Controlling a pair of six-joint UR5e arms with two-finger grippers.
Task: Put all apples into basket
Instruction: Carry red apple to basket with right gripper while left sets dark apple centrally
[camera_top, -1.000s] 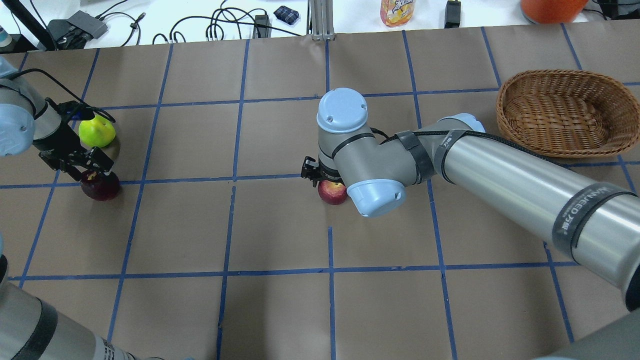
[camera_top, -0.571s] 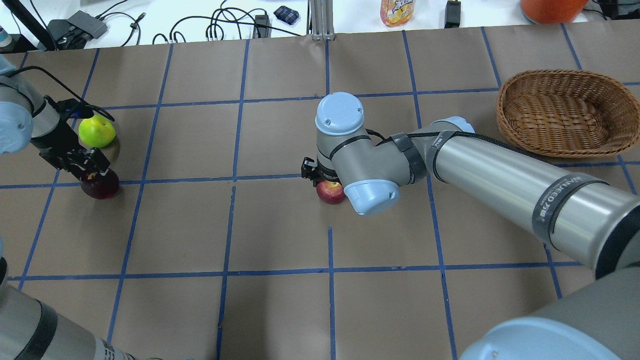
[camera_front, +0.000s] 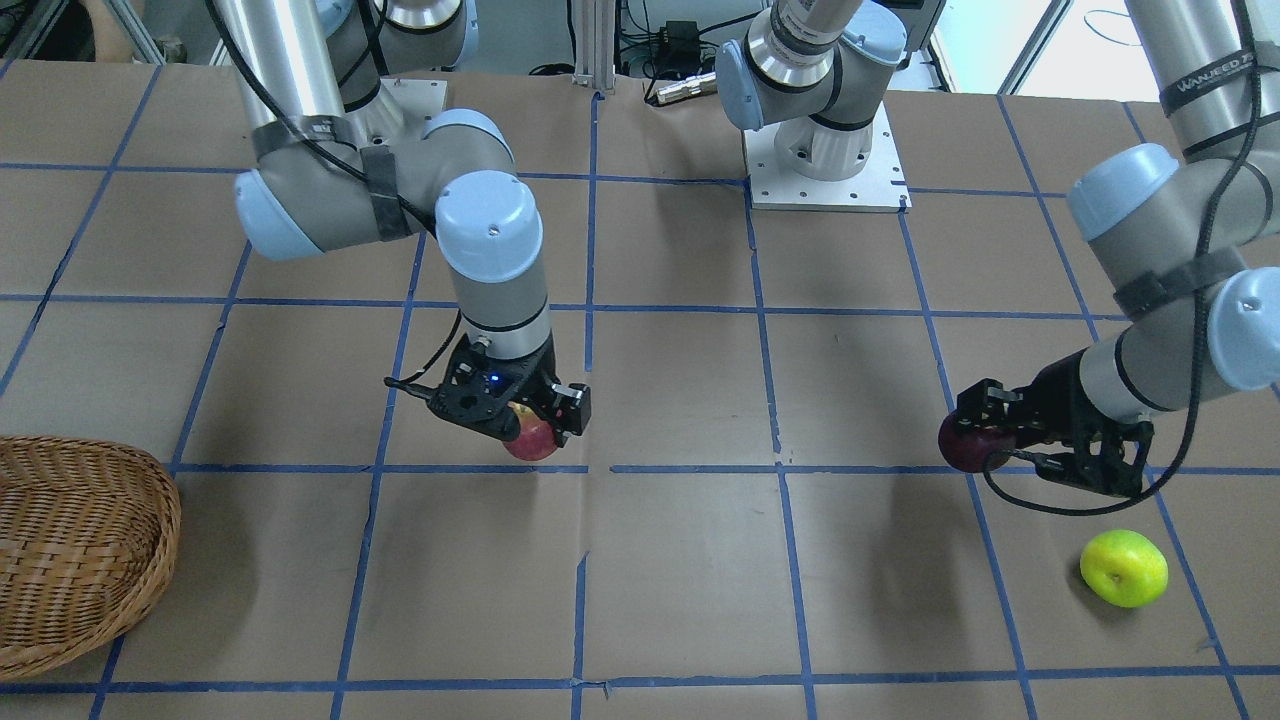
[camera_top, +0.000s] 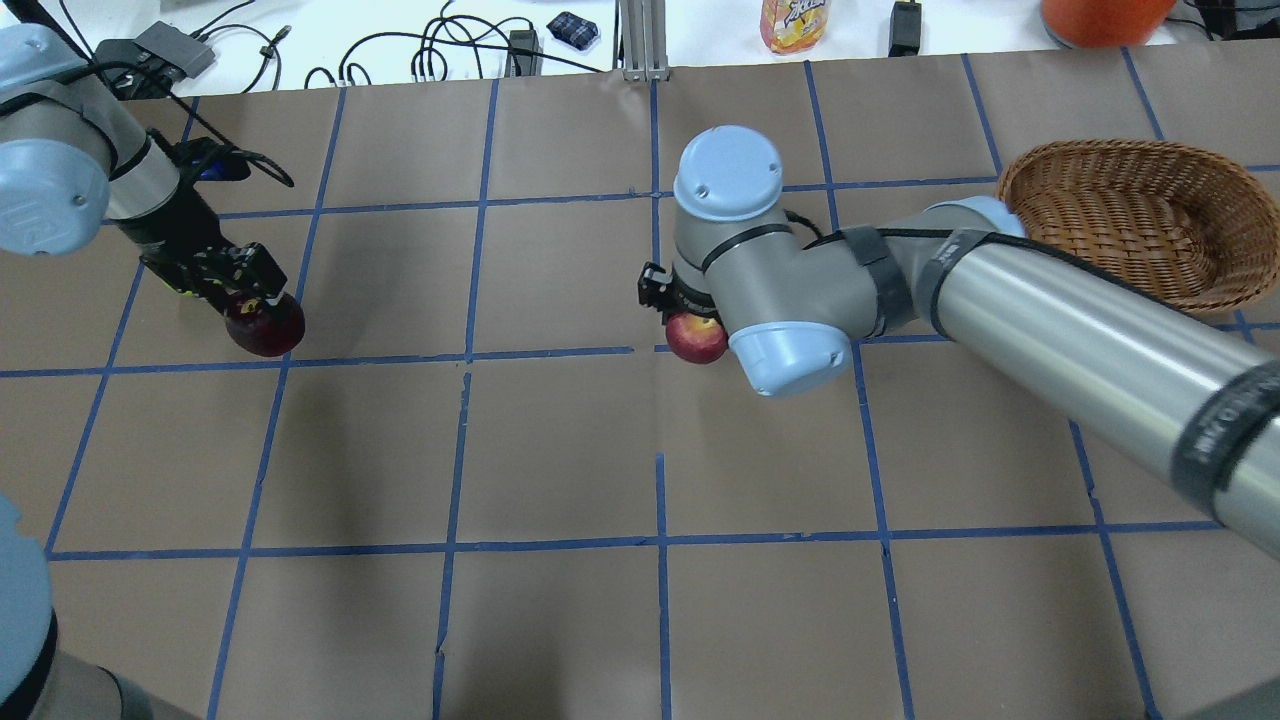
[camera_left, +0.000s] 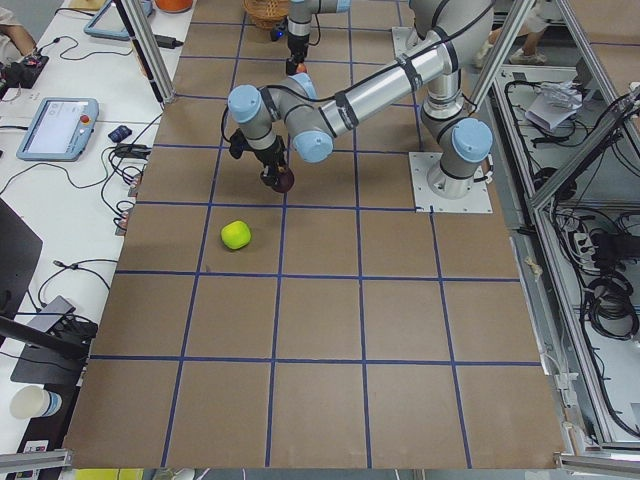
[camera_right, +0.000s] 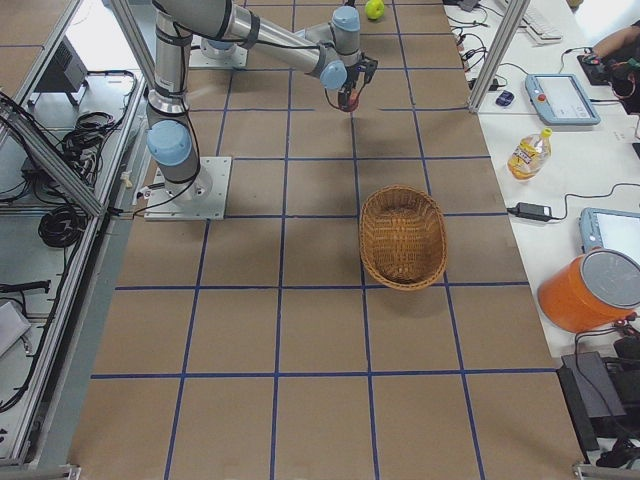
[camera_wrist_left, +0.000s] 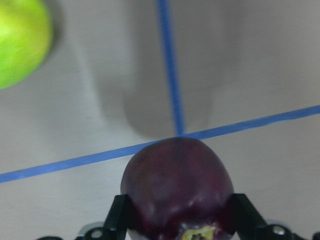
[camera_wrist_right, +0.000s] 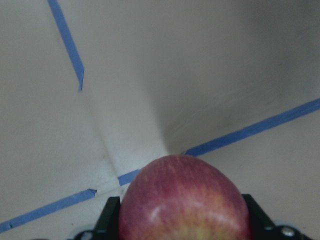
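Exterior front-facing showed the right gripper (camera_front: 522, 422) near the middle of the table (camera_front: 680, 560), its jaws pinching the red apple (camera_front: 531, 438) from above. The left gripper (camera_front: 990, 432), out on the robot's left, was clamped on the maroon apple (camera_front: 968, 446). The green apple (camera_front: 1124, 568) lay loose on the table, near that gripper but apart from it and on the far side from the robot. The basket (camera_front: 95, 540) sat at the robot's right end with no apple showing in the part in view. Overhead exterior showed the same two grasps, though the right wrist hid most of the right gripper; the basket's inside looked bare, and the green apple did not show there. Exterior left had the green apple alone on the table just this side of the near arm, and the basket far off at the other end. Exterior right showed the whole basket, nothing in it, well apart from the red apple in its gripper. The left wrist-mounted view showed the maroon apple squeezed between both jaws, with the green apple off to one side below. The right wrist-mounted view showed the red apple held the same way, a soft shadow on the table beneath it, so it was probably raised. By my reading no apple was in yet: two were gripped and awaited carrying to the basket, and the green one was not yet picked up.
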